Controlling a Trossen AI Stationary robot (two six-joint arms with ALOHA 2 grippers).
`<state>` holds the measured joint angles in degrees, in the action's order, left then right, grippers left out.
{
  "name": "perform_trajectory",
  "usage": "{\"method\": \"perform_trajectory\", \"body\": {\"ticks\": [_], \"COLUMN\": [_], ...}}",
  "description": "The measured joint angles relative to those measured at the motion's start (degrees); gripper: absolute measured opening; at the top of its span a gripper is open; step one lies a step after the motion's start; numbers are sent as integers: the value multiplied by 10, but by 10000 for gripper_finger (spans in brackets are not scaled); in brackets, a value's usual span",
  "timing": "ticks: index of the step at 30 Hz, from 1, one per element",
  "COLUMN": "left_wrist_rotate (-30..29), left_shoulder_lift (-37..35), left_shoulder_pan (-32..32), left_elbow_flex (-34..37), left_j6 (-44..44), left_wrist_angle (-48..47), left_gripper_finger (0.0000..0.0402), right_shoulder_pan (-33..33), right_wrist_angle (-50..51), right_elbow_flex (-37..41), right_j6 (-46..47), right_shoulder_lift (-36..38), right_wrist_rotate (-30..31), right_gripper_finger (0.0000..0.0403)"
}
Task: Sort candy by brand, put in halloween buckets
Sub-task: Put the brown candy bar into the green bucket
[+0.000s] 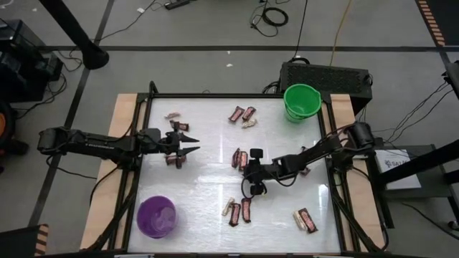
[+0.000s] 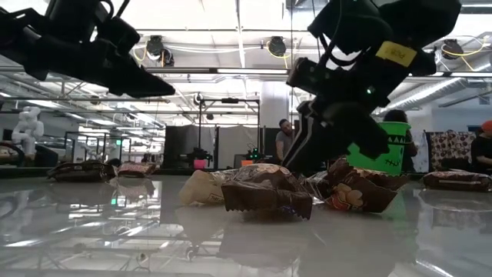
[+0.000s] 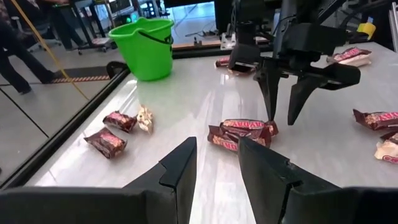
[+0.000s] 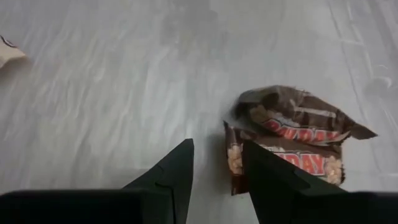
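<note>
Wrapped candy bars lie scattered on the white table. Two dark red-brown bars (image 4: 292, 118) lie side by side at the table's middle (image 1: 239, 158). My right gripper (image 4: 217, 165) stands open just above them, slanting down, with the end of the nearer bar (image 4: 233, 158) showing between its fingers. The left wrist view shows its tips (image 3: 283, 118) close over the pair (image 3: 242, 132). My left gripper (image 1: 192, 144) hovers open above the table's left half, pointing toward the middle, with more bars (image 1: 174, 159) below it. The green bucket (image 1: 301, 102) stands at the far right, the purple bucket (image 1: 156, 216) at the near left.
Other candy lies in small groups: far middle (image 1: 242, 115), far left (image 1: 172, 115), near middle (image 1: 237, 211) and near right (image 1: 306, 220). A raised black frame (image 1: 147, 179) rims the table. People and furniture show in the room beyond.
</note>
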<state>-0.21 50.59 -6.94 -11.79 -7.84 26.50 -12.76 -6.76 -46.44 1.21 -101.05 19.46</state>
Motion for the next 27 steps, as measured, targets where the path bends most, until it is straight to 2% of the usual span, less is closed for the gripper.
{"method": "perform_trajectory", "body": {"ticks": [6, 12, 15, 20, 27], "left_wrist_rotate": [0, 0, 0, 0, -1], "left_shoulder_lift": [15, 25, 25, 25, 25], "left_shoulder_pan": [2, 4, 4, 4, 4], "left_elbow_flex": [0, 0, 0, 0, 0], "left_j6": [1, 0, 0, 0, -1], "left_wrist_angle": [-1, 0, 0, 1, 2], "left_gripper_finger": [128, 128, 128, 128, 128], "right_shoulder_pan": [0, 1, 1, 2, 2], "right_wrist_angle": [2, 10, 13, 14, 18], "right_elbow_flex": [0, 0, 0, 0, -9], "right_j6": [0, 7, 13, 12, 1], "right_shoulder_lift": [-12, -20, -20, -20, 1], "right_wrist_rotate": [31, 32, 41, 64, 92], "right_gripper_finger": [130, 125, 101, 17, 2]}}
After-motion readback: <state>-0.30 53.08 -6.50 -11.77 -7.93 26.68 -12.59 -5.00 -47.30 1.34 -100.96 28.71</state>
